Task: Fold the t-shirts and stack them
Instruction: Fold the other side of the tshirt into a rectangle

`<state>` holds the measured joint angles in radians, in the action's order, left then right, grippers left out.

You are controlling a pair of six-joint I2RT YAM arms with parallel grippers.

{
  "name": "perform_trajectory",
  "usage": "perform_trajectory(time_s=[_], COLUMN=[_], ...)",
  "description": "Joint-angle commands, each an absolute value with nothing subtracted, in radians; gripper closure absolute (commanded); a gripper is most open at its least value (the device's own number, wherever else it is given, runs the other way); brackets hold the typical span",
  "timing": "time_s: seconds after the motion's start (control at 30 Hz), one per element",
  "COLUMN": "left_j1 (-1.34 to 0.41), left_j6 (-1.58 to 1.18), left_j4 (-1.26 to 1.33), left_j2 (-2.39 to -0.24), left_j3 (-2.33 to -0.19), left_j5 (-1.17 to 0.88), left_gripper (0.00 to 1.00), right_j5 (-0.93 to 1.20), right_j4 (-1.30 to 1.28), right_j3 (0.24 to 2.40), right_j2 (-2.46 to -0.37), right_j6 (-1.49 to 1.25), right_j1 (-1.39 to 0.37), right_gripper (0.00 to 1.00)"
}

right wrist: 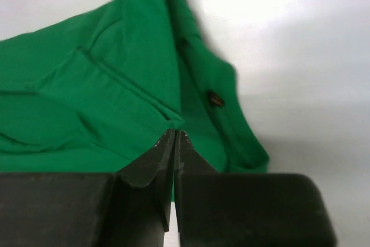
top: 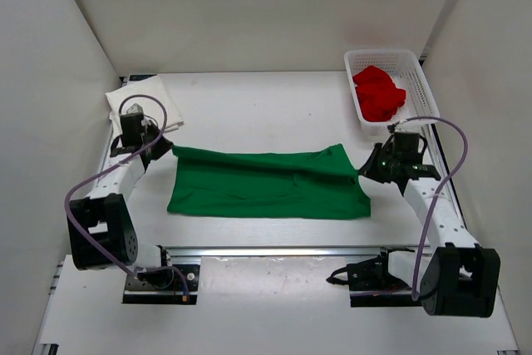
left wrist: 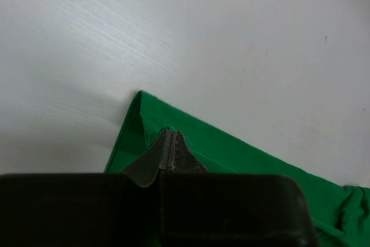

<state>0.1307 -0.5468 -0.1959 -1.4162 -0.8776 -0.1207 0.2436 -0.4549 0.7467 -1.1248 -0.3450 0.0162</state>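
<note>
Top view: I see the green t-shirt (top: 266, 184) spread mid-table, the white t-shirt (top: 137, 99) folded far left, and the red t-shirt (top: 378, 93) in the basket (top: 416, 81). Left wrist — left gripper (left wrist: 167, 137) pinched tight on its corner. Right wrist — right gripper (right wrist: 174, 137) clamped on its edge beside a dark tag (right wrist: 215, 99), too blurred to read.

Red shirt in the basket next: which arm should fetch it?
Right, likely. The basket with the red shirt sits just beyond the right gripper; the left gripper is on the opposite side, by the white shirt. Both are shut on the green shirt, so release first.
</note>
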Motion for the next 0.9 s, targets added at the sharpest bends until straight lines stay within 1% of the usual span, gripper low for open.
perform_trajectory(time_s=[0.0, 0.07, 0.17, 0.2, 0.23, 0.3, 0.33, 0.4, 0.43, 0.47, 0.5, 0.53, 0.57, 0.6, 0.63, 0.67, 0.7, 0.77, 0.8, 0.83, 0.87], left_j1=[0.147, 0.176, 0.187, 0.175, 0.176, 0.170, 0.181, 0.202, 0.209, 0.206, 0.195, 0.193, 0.160, 0.123, 0.073, 0.043, -0.025, -0.165, -0.201, -0.266, -0.296], left_j6=[-0.549, -0.569, -0.589, -0.592, -0.600, -0.607, -0.614, -0.617, -0.620, -0.618, -0.620, -0.621, -0.629, -0.635, -0.646, -0.661, -0.664, -0.690, -0.699, -0.706, -0.713], left_j4=[-0.201, -0.196, -0.172, -0.164, -0.154, -0.143, -0.137, -0.141, -0.150, -0.150, -0.152, -0.141, -0.135, -0.121, -0.109, -0.094, -0.080, -0.034, -0.019, -0.012, 0.038], left_j2=[-1.338, -1.274, -1.186, -1.163, -1.157, -1.147, -1.153, -1.155, -1.147, -1.129, -1.102, -1.083, -1.054, -1.031, -1.022, -1.023, -1.029, -1.034, -1.037, -1.042, -1.040], left_j3=[-0.809, -0.752, -0.654, -0.622, -0.595, -0.563, -0.560, -0.561, -0.564, -0.586, -0.591, -0.594, -0.591, -0.585, -0.586, -0.583, -0.577, -0.558, -0.545, -0.542, -0.523], left_j5=[-0.153, -0.187, -0.184, -0.170, -0.160, -0.160, -0.175, -0.205, -0.212, -0.201, -0.187, -0.177, -0.161, -0.158, -0.140, -0.127, -0.118, -0.077, -0.048, -0.037, -0.022], left_gripper=[1.00, 1.00, 0.99, 0.94, 0.91, 0.74, 0.71, 0.60, 0.57, 0.54, 0.55, 0.60, 0.63, 0.66, 0.66, 0.66, 0.67, 0.68, 0.68, 0.69, 0.69], right_j5=[0.249, 0.226, 0.170, 0.169, 0.172, 0.187, 0.180, 0.143, 0.135, 0.109, 0.104, 0.106, 0.132, 0.153, 0.161, 0.152, 0.114, 0.086, 0.092, 0.138, 0.167], right_j4=[-0.403, -0.405, -0.414, -0.414, -0.410, -0.408, -0.405, -0.417, -0.420, -0.416, -0.401, -0.396, -0.384, -0.367, -0.339, -0.324, -0.299, -0.253, -0.215, -0.181, -0.157], right_j3=[0.687, 0.663, 0.620, 0.598, 0.585, 0.560, 0.549, 0.546, 0.551, 0.551, 0.552, 0.557, 0.566, 0.572, 0.578, 0.593, 0.604, 0.656, 0.684, 0.698, 0.722], right_j2=[-1.033, -0.993, -0.936, -0.925, -0.914, -0.904, -0.900, -0.884, -0.871, -0.835, -0.816, -0.793, -0.798, -0.808, -0.842, -0.895, -0.958, -1.068, -1.148, -1.181, -1.242], right_j6=[-0.357, -0.370, -0.385, -0.393, -0.402, -0.411, -0.429, -0.434, -0.439, -0.448, -0.446, -0.442, -0.451, -0.454, -0.477, -0.486, -0.489, -0.459, -0.456, -0.450, -0.443], right_j1=[0.055, 0.046, 0.020, 0.018, 0.015, 0.014, 0.006, 0.008, 0.005, 0.006, 0.003, -0.017, -0.035, -0.049, -0.102, -0.174, -0.217, -0.325, -0.337, -0.350, -0.348], right_gripper=[1.00, 1.00, 1.00, 1.00, 1.00, 0.99, 0.97, 0.91, 0.85, 0.75, 0.71, 0.72, 0.75, 0.83, 0.87, 0.95, 1.00, 1.00, 0.97, 0.93, 0.91])
